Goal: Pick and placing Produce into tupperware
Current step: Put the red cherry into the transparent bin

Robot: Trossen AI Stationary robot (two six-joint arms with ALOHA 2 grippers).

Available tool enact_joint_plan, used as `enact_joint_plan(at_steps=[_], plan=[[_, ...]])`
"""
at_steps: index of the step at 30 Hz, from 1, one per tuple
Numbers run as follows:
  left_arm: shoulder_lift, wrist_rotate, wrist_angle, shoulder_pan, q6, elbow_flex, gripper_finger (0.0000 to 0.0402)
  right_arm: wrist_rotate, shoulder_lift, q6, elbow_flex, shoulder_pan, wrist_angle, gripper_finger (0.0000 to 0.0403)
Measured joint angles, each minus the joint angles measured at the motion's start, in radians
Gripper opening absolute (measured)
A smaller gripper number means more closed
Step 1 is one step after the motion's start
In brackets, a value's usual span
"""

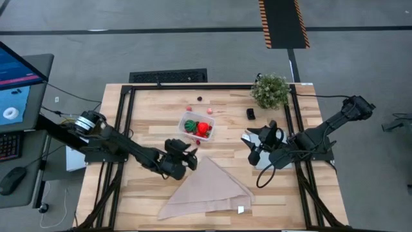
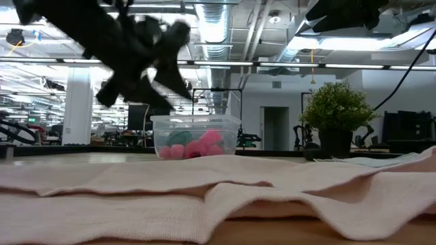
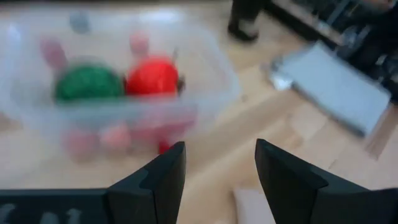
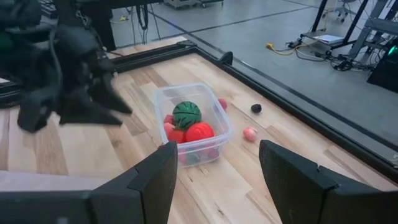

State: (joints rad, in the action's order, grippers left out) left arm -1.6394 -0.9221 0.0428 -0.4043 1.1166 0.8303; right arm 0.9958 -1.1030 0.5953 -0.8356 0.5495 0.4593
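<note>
Beige cloth (image 1: 206, 190) lies nearest, at 6 o'clock of the tupperware (image 1: 197, 126). Step in hand is judged a reach: left gripper (image 1: 190, 159), fingers apart and empty, hangs at the tub's 7 o'clock; right gripper (image 1: 252, 153) waits open at 4 o'clock. Tub: clear, table centre, holding green ball (image 4: 186, 114) and red piece (image 4: 199, 132). Next calls for the dark red berry at the tub's near side, at 6 o'clock

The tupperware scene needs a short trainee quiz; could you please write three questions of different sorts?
1. True or false: the green striped ball lies inside the tupperware.
2. Which hand is nearer the tub: A) left hand, B) right hand?
3. Fill in: loose pieces on the table beyond the tub include a pink berry and a ____ one.

Key: 1 true; 2 A; 3 dark.
</note>
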Motion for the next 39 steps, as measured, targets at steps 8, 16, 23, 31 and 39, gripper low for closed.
enact_joint_plan(at_steps=[8,16,23,31,39], plan=[[-0.144,0.028,-0.021,-0.018,0.134,-0.001,0.0183,0.000,0.000,0.000,0.000,0.021,0.002,0.0250],[-0.202,0.029,-0.068,0.018,0.131,-0.001,0.0183,0.000,-0.001,0.002,0.000,0.026,0.002,0.0250],[-0.251,0.054,-0.097,0.064,0.132,0.000,0.0183,0.000,-0.003,0.008,0.000,0.026,0.005,0.0250],[-0.277,0.049,-0.145,0.082,0.045,0.023,0.0183,0.000,-0.010,0.008,0.000,0.026,0.013,0.0250],[-0.280,0.046,-0.128,0.115,0.005,0.039,0.0183,0.000,-0.010,0.008,0.000,0.027,0.016,0.0250]])
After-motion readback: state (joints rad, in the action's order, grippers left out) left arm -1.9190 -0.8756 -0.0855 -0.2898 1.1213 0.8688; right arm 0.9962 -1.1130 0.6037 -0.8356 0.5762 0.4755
